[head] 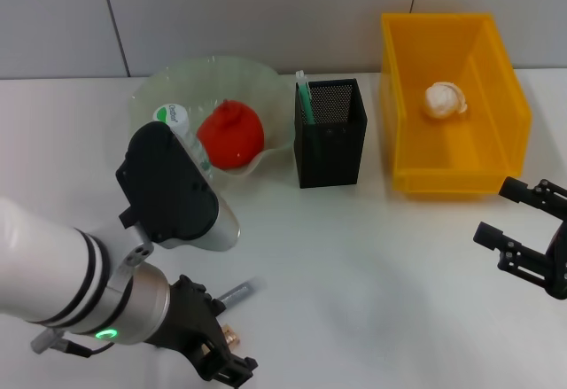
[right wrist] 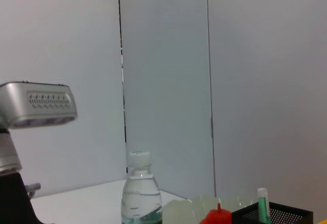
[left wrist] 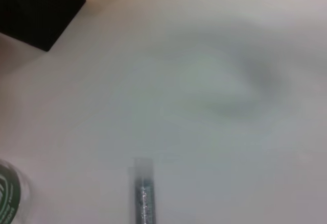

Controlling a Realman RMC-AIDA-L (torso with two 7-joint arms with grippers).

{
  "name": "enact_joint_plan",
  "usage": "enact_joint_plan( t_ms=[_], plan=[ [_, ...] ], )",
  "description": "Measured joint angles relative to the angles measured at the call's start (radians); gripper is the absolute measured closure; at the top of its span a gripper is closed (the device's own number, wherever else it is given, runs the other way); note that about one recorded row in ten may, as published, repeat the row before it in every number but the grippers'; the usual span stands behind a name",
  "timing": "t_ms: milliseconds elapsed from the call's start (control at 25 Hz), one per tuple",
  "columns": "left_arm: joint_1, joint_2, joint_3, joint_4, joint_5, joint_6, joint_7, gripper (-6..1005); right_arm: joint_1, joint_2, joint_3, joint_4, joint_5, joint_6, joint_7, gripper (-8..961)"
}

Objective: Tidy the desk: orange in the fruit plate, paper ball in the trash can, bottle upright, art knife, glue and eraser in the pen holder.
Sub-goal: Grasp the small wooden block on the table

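My left gripper [head: 229,340] hangs low over the near left of the table, open just above the grey art knife [head: 237,292], whose tip pokes out toward the middle. The left wrist view shows the art knife [left wrist: 143,193] on bare table. The bottle [head: 180,123] stands upright behind my left wrist. The orange [head: 232,134] lies in the glass fruit plate [head: 168,83]. A green glue stick [head: 304,98] stands in the black mesh pen holder [head: 330,134]. The paper ball [head: 445,99] lies in the yellow trash can [head: 496,79]. My right gripper [head: 524,229] is open near the right edge. The eraser lies beside the art knife.
The white table [head: 372,274] stretches between the two arms. The right wrist view shows the bottle [right wrist: 138,193], the orange [right wrist: 218,216], the glue [right wrist: 262,202] and the pen holder [right wrist: 278,215] before a grey wall.
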Motion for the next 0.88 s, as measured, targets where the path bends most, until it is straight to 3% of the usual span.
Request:
enact_joint_plan(
  t_ms=[640, 880],
  plan=[
    [-0.049, -0.001, 0.039, -0.070, 0.018, -0.039, -0.046, 205, 0.001, 0.000, 0.000, 0.000, 0.000, 0.001, -0.001, 258],
    [-0.052, -0.001, 0.075, -0.080, 0.066, -0.038, -0.047, 337, 0.004, 0.000, 0.000, 0.000, 0.000, 0.004, -0.001, 258]
  ],
)
